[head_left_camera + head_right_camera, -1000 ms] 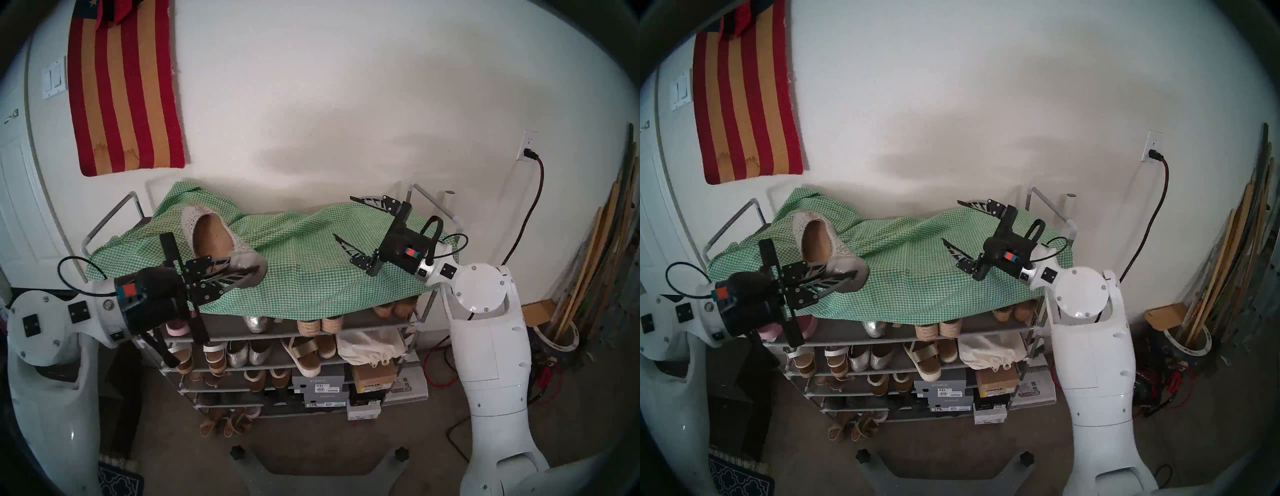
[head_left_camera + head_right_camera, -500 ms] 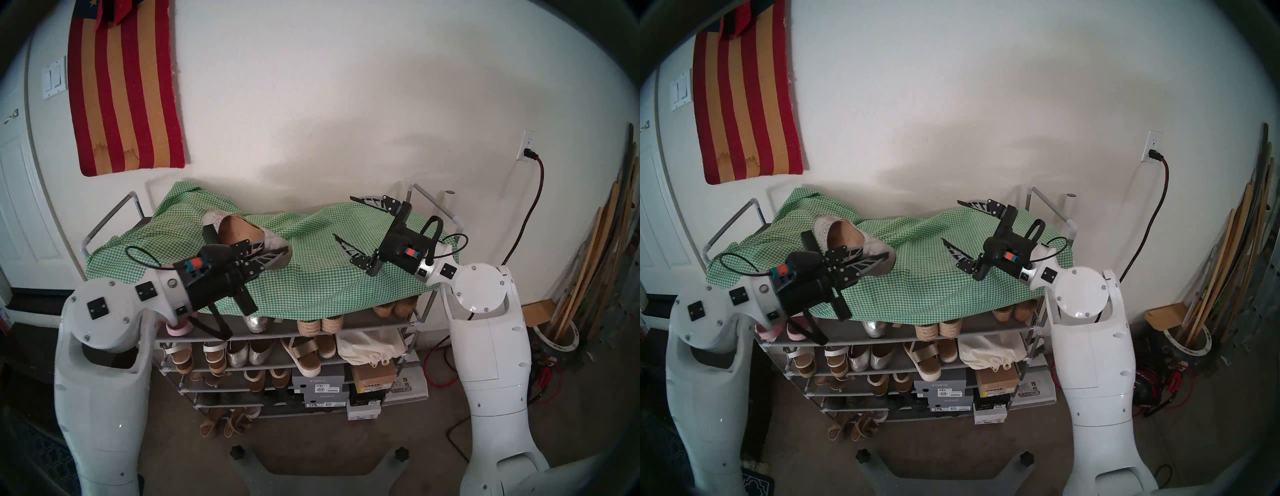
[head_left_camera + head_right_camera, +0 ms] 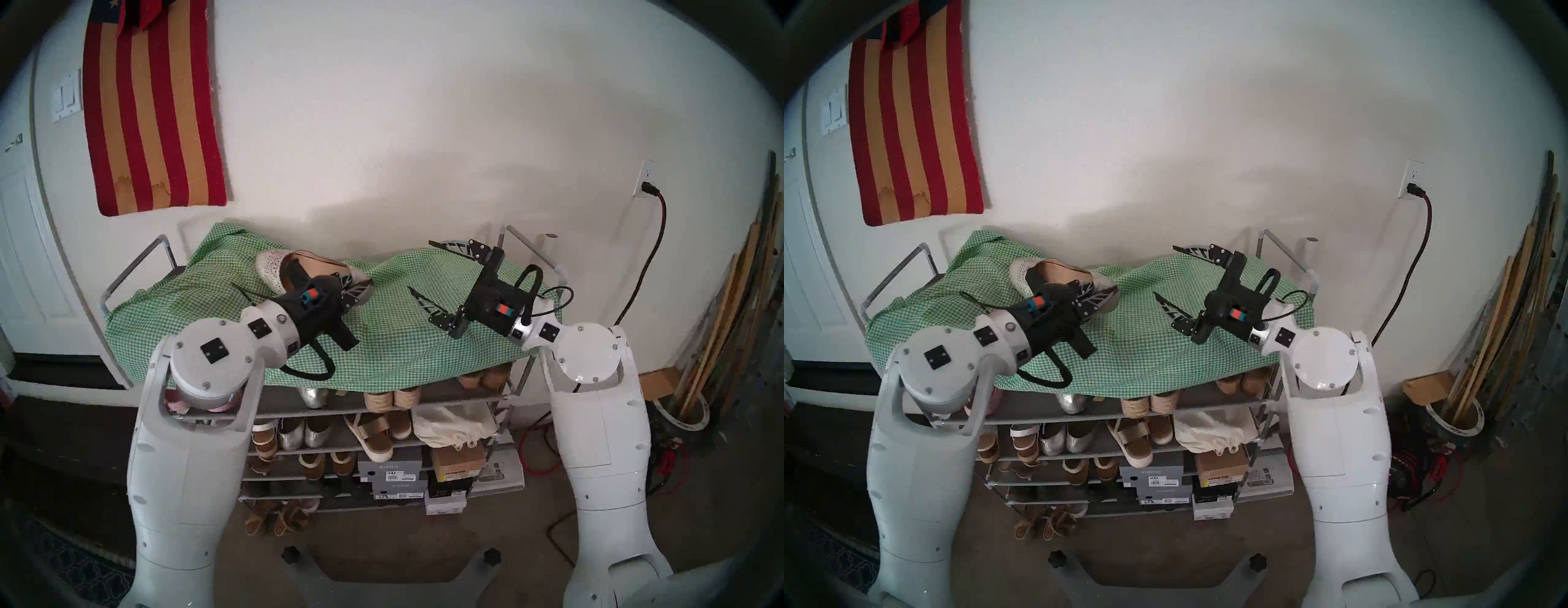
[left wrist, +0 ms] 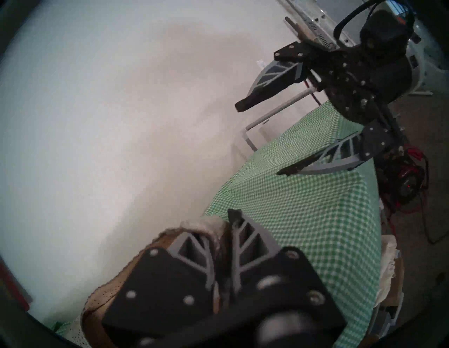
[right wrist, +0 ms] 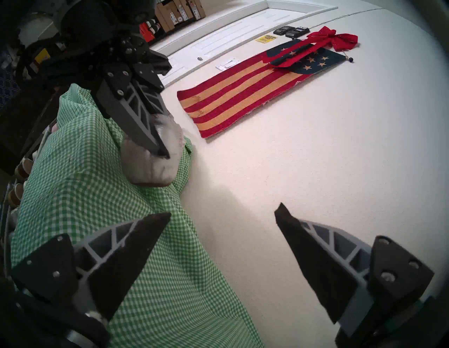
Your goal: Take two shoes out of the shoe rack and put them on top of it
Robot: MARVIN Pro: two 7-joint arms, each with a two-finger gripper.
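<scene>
A grey metal shoe rack (image 3: 515, 395) stands against a white wall, its top tier draped with a green checked cloth (image 3: 382, 339). Above the cloth, at about ten o'clock of the rack's top, the left claw (image 3: 359, 292) is clamped tight on the heel rim of a silver perforated flat shoe (image 3: 271, 269) with a tan insole. The shoe's toe points toward nine o'clock and its heel toward three o'clock. Whether its sole touches the cloth cannot be told. In the left wrist view one finger (image 4: 194, 245) sits inside the shoe against the insole and the other outside the heel wall.

The right claw (image 3: 420, 267) hovers over the cloth at about two o'clock, jaws spread wide and empty, pointing toward the shoe.

On the tier just under the cloth, near the middle, the toe of another silver flat (image 3: 313, 395) pokes out. Lower tiers hold sandals, more flats and shoe boxes (image 3: 390, 471). A striped flag (image 3: 148, 114) hangs on the wall at eleven o'clock.
</scene>
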